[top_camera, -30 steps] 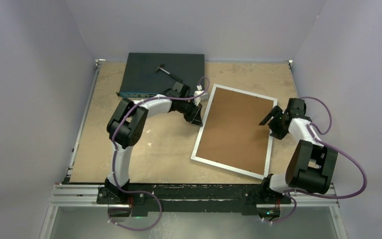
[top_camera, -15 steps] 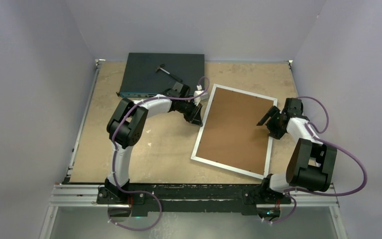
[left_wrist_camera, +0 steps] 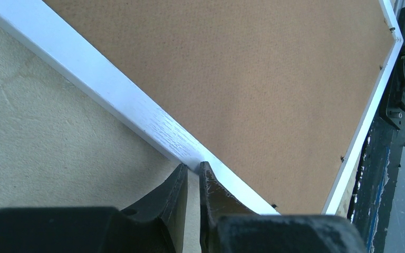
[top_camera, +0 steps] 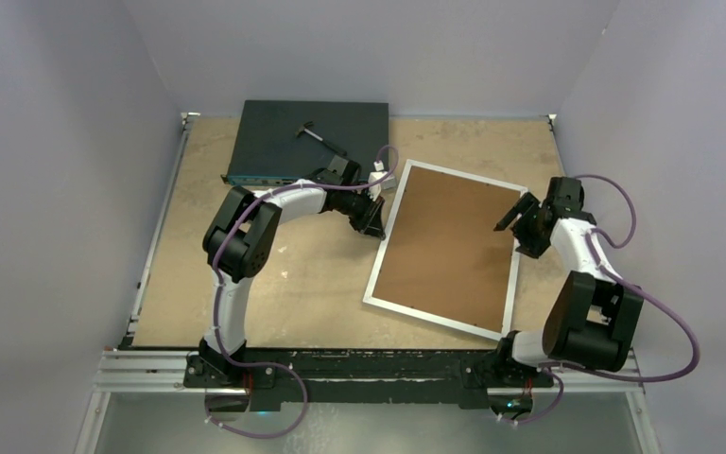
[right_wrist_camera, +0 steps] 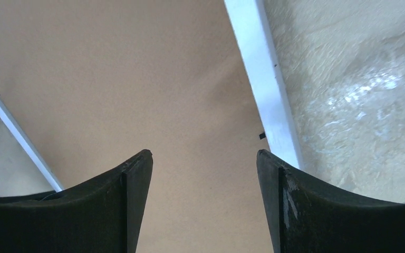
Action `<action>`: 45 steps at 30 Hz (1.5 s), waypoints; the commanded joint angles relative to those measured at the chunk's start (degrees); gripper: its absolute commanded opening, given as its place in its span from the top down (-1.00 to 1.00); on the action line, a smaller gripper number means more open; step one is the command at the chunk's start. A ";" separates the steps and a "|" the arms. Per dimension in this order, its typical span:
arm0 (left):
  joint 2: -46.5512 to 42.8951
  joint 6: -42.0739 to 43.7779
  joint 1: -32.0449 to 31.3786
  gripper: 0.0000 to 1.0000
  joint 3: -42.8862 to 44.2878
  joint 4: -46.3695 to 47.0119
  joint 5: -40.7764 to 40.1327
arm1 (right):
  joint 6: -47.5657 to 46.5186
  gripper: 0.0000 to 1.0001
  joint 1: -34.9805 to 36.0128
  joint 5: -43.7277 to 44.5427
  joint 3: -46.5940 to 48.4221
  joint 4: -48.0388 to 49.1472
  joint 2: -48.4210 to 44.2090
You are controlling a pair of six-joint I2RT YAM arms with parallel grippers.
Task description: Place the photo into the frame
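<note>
Left gripper (left_wrist_camera: 193,166), fingers nearly together, should steady the frame (left_wrist_camera: 111,103) at its left edge; right gripper (right_wrist_camera: 204,154), spread apart, should press the board (right_wrist_camera: 111,79) flat.

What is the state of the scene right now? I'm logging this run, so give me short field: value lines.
frame: lies on the table, brown backing board facing up inside its white border
photo: not visible in any view
left gripper: fingers almost together, tips at the frame's border
right gripper: open, over the backing board near the opposite border
far left: dark box with a small tool on it
</note>
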 commanded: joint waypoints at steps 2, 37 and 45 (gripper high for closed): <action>1.26 3.01 -1.15 0.82 -1.75 0.75 -4.26 | 0.40 -0.51 -0.94 2.89 1.47 -1.53 -0.79; 1.16 3.34 -1.07 0.93 -1.29 0.28 -4.01 | -0.40 -0.54 1.99 -2.32 -5.93 -0.77 3.30; 0.69 4.37 -0.76 0.87 0.83 -2.28 -2.74 | 2.47 -0.72 2.04 4.71 4.79 -17.43 -6.21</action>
